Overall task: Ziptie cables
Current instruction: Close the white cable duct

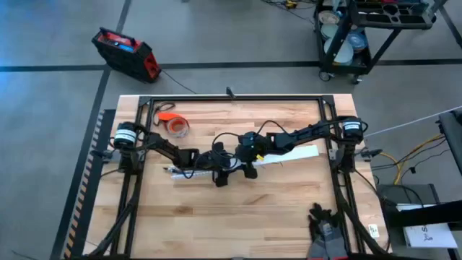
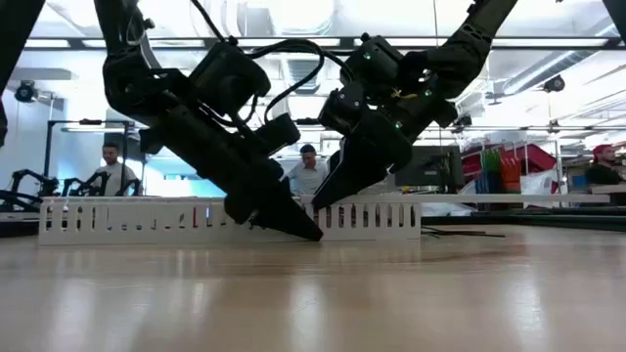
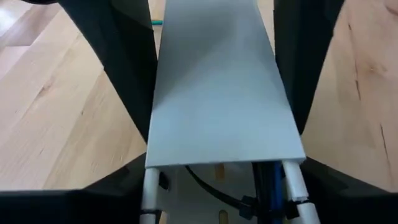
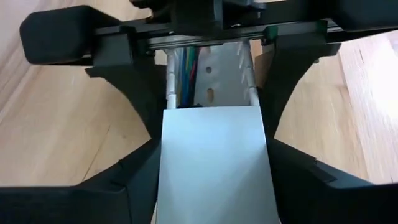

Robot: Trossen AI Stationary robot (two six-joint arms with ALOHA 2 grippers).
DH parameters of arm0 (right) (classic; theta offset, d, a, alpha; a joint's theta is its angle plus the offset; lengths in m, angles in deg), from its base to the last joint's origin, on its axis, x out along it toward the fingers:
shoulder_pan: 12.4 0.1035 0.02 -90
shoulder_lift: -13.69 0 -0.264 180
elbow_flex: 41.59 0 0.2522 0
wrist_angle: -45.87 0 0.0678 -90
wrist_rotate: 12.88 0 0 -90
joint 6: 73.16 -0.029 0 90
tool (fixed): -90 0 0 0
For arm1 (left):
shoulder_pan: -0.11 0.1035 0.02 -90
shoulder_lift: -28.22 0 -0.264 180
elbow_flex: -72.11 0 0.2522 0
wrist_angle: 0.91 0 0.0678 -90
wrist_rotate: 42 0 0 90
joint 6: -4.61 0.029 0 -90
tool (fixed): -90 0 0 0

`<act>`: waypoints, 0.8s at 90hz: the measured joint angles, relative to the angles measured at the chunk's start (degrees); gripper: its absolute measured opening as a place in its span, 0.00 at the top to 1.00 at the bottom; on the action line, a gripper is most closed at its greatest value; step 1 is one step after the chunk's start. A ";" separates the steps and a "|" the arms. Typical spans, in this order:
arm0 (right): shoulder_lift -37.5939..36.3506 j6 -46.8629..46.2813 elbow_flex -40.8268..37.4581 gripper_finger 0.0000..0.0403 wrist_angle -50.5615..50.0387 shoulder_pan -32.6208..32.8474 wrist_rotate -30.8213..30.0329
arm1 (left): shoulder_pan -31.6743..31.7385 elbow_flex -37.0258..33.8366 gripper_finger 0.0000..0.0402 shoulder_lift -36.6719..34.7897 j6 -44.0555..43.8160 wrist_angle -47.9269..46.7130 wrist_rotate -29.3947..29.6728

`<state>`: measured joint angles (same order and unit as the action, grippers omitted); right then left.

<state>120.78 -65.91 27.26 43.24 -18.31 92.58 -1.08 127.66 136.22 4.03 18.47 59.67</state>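
Observation:
A long white slotted channel (image 1: pixel 289 154) lies on the wooden table (image 1: pixel 216 224), running left to right. A flat white cover (image 3: pixel 217 93) sits on its right part. The cables (image 4: pixel 185 68), green, blue and dark, lie inside the uncovered stretch (image 3: pixel 267 186). My left gripper (image 1: pixel 220 175) is at the cover's left end. My right gripper (image 1: pixel 249 170) is just to its right, facing it. A thin dark strip (image 3: pixel 211 190) lies among the wires; I cannot tell whether it is the ziptie. My left gripper (image 3: pixel 214 37) has the cover's two long edges (image 3: pixel 152 124) between its fingers, at the cover's open end. The fingers slant down from the table's left and lie across the channel. The cover rests on the channel. My right gripper (image 4: pixel 211 137) pinches the cover's long edges (image 4: pixel 163 155) between its two fingers, a little back from the same end. It slants down from the table's right, fingers across the channel. The cover lies flat on the channel.
An orange tape roll (image 1: pixel 175 126) lies at the far left of the table. A black glove (image 1: pixel 326 227) lies at the near right. Thin dark strips (image 2: pixel 460 233) lie right of the channel. A black frame (image 1: pixel 231 99) borders the table. People stand in the room behind (image 2: pixel 311 171).

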 joint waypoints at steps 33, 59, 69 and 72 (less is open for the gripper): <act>-0.09 -3.39 0.39 0.45 -0.72 0.04 -1.64 | 0.00 0.32 0.42 0.02 -1.54 -0.25 0.97; -0.07 -2.75 0.58 0.42 -1.52 0.17 -2.99 | 0.09 1.93 0.38 -0.21 -1.25 -3.08 1.47; -0.07 -2.76 0.61 0.44 -1.42 0.17 -3.61 | 0.35 2.98 0.35 -1.69 -1.15 -8.32 1.76; -0.09 -2.84 0.61 0.45 -1.44 0.17 -3.83 | 0.37 3.09 0.33 -2.22 -1.16 -9.45 2.09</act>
<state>120.69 -68.75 27.87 41.81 -18.14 88.75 -0.71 130.75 134.00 2.87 9.02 61.75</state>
